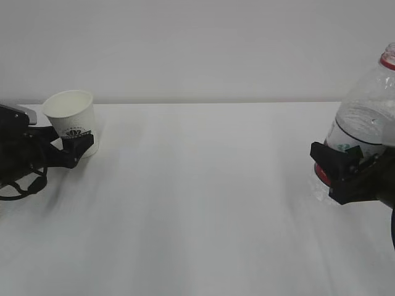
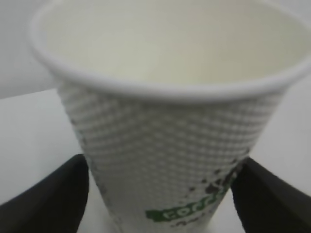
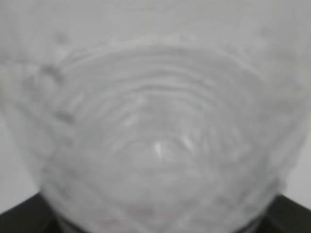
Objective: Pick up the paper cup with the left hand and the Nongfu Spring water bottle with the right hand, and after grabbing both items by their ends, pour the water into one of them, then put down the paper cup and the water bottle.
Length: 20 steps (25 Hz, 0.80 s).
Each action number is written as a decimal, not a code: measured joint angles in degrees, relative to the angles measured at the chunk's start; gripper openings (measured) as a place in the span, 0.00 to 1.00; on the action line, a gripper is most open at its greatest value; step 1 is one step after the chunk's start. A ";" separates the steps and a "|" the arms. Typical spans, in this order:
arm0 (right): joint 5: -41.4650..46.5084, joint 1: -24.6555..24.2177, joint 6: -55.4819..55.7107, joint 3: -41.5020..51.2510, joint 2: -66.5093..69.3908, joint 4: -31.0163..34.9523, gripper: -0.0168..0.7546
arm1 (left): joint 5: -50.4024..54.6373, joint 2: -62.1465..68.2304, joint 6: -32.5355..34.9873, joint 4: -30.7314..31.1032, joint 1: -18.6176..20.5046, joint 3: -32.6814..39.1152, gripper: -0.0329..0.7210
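The paper cup [image 1: 72, 119] sits at the far left of the white surface [image 1: 203, 197], tilted a little, with the left claw [image 1: 74, 146] open around its lower body; in the left wrist view both dark fingers [image 2: 46, 199] flank the dimpled wall low down, seemingly touching it. It looks empty and very light, with a thin wall that would buckle under a hard squeeze, so a gentle hold near the stiffer base suits it best.

Well apart from the cup, at the right edge, the Nongfu Spring water bottle [image 1: 367, 120] leans in the right claw [image 1: 338, 169], which grips its lower part by the red label. The ribbed clear plastic is soft and likely slippery, and any water [image 1: 361, 126] inside would make it heavier than the cup; a firm low grip seems wise.

The exterior view alone shows the bottle's red neck ring and the gap between the two things. The left wrist view shows the cup's bare interior and green print. The right wrist view gives only blurred ribs [image 3: 155, 145].
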 joint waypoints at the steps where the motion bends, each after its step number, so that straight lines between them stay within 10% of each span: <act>1: 0.00 0.00 0.10 0.00 0.00 -0.16 0.67 | 0.00 0.00 -0.10 -0.02 0.00 -0.55 0.94; 20: 1.32 0.00 0.22 0.00 0.00 -0.84 0.67 | -0.35 1.53 -3.69 1.42 -2.15 -3.33 0.81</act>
